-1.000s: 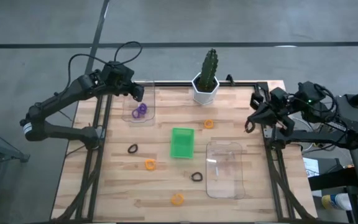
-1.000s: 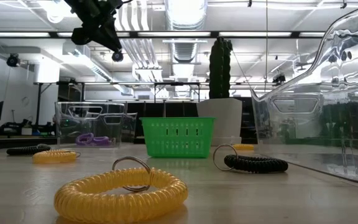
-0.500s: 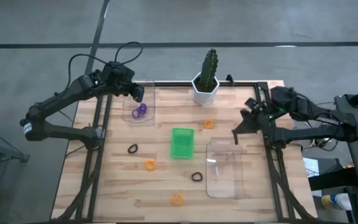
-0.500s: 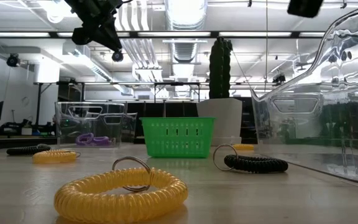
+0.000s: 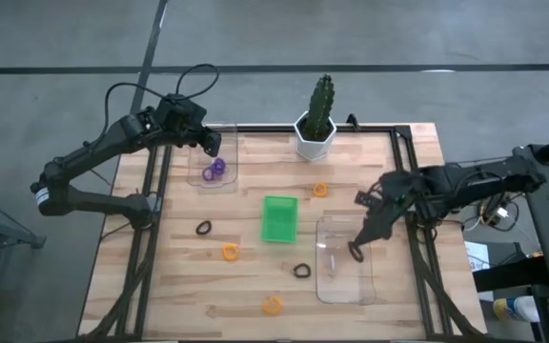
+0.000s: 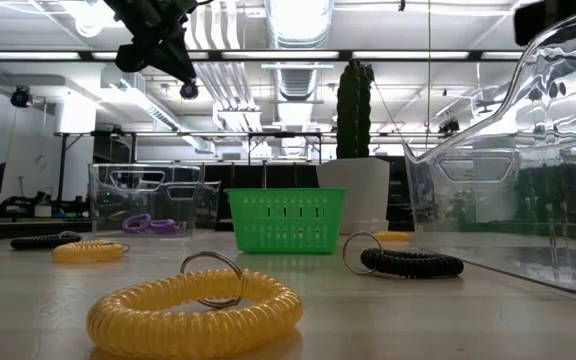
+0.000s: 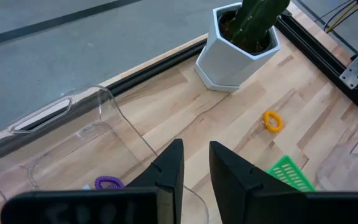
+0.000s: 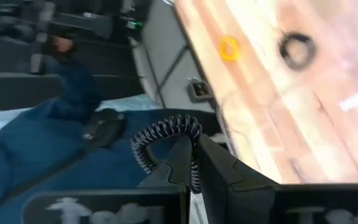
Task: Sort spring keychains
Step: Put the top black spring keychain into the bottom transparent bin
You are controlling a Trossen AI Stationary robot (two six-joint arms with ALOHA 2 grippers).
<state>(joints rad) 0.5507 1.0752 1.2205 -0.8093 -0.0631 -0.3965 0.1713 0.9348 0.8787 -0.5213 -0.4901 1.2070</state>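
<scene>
My right gripper [image 5: 358, 246] hangs over the right clear tray [image 5: 344, 281], shut on a black spring keychain [image 5: 355, 252]. My left gripper [image 5: 208, 143] waits above the left clear tray [image 5: 219, 143], fingers a narrow gap apart and empty [image 7: 196, 171]. Purple keychains [image 5: 215, 170] lie in that tray's bottom. Flat on the wood lie three orange keychains [image 5: 320, 190] [image 5: 230, 252] [image 5: 272, 305] and two black ones [image 5: 203, 228] [image 5: 301, 271]. The green tray [image 5: 279, 218] stands mid-table. My right gripper pinches the black keychain's coil [image 8: 165, 133] between its two fingers [image 8: 180, 163], at their free ends. The fingers point down, slanting from the table's right side. The keychain is lifted clear above the right clear tray, its loop standing out beyond the fingertips.
A white pot with a cactus [image 5: 315, 133] stands at the far edge. Black rails [image 5: 410, 229] run along the table's sides. A person in blue [image 8: 48, 143] shows beyond the table in the right wrist view. Bare wood lies near the front left corner [image 5: 151, 295].
My right gripper has swung from the table's right edge toward the left and the near edge, coming over the right clear tray with the black keychain still in its fingers. My left arm has kept still.
</scene>
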